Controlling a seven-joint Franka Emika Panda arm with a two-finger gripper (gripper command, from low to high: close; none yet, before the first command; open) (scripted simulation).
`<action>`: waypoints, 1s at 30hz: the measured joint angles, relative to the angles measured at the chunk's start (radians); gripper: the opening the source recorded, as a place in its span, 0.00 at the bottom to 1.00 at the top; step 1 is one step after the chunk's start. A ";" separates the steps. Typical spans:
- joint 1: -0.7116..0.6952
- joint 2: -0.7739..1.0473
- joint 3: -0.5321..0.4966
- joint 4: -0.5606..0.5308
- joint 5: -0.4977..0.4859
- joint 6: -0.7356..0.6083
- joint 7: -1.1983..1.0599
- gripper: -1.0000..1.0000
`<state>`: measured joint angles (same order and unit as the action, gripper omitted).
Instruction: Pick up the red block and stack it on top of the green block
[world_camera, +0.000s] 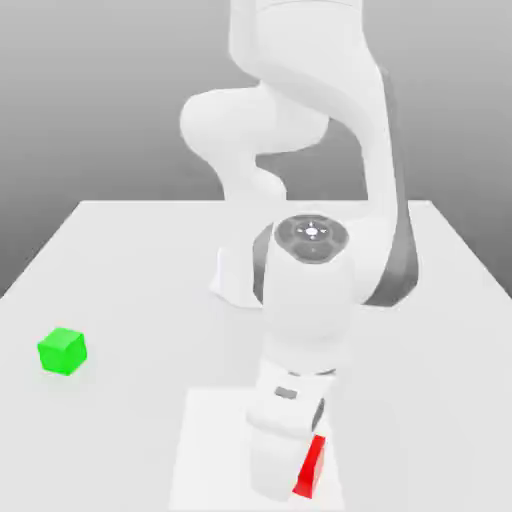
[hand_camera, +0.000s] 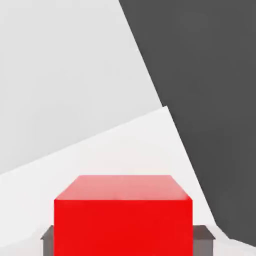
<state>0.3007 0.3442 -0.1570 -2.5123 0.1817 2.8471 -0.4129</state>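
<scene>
The red block (world_camera: 312, 470) rests low at the near edge of the table, half hidden behind my hand in the exterior view. My gripper (world_camera: 295, 475) reaches straight down over it. In the hand view the red block (hand_camera: 123, 220) sits between my two dark fingers (hand_camera: 202, 239), one pressed against each side face, so the gripper is shut on it. The green block (world_camera: 62, 351) stands alone on the table toward the exterior view's left, well apart from my hand.
A paler square patch (world_camera: 210, 450) marks the white table (world_camera: 120, 260) under my hand. The arm's base (world_camera: 235, 280) stands mid-table behind the hand. In the hand view, the dark floor (hand_camera: 210, 75) lies beyond the table's edge.
</scene>
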 joint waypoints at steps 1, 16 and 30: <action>-0.007 0.017 0.009 0.003 0.008 0.014 -0.006 0.00; -0.331 -0.356 -0.297 -0.138 -0.259 -0.191 0.212 0.00; -0.626 -0.449 -0.486 -0.266 -0.307 -0.145 0.275 0.00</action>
<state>-0.3251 -0.1048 -0.6427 -2.7786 -0.1257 2.7025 -0.1379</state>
